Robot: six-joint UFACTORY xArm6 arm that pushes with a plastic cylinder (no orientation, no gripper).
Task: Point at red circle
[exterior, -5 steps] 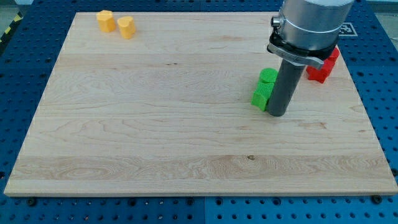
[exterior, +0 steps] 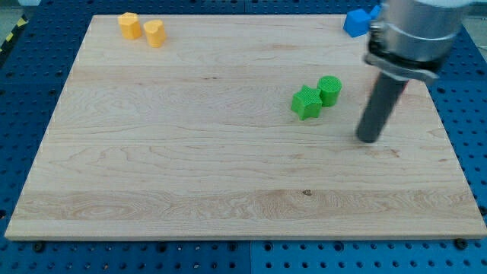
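My tip (exterior: 368, 140) rests on the wooden board (exterior: 190, 152) at the view's right, below and to the right of two green blocks. The green star (exterior: 306, 103) and the green circle (exterior: 329, 89) touch each other, the circle up and to the right. My tip stands apart from both. No red block shows clearly; the arm's body (exterior: 415, 30) covers the right part of the board where the red blocks stood.
Two yellow blocks (exterior: 129, 24) (exterior: 154, 33) stand at the board's top left corner. A blue block (exterior: 355, 21) sits at the top right edge, partly behind the arm. A blue pegboard surrounds the board.
My tip has moved right, away from the green blocks, which now show in full. The green star lies further left. The arm now hides the red blocks and uncovers the blue block.
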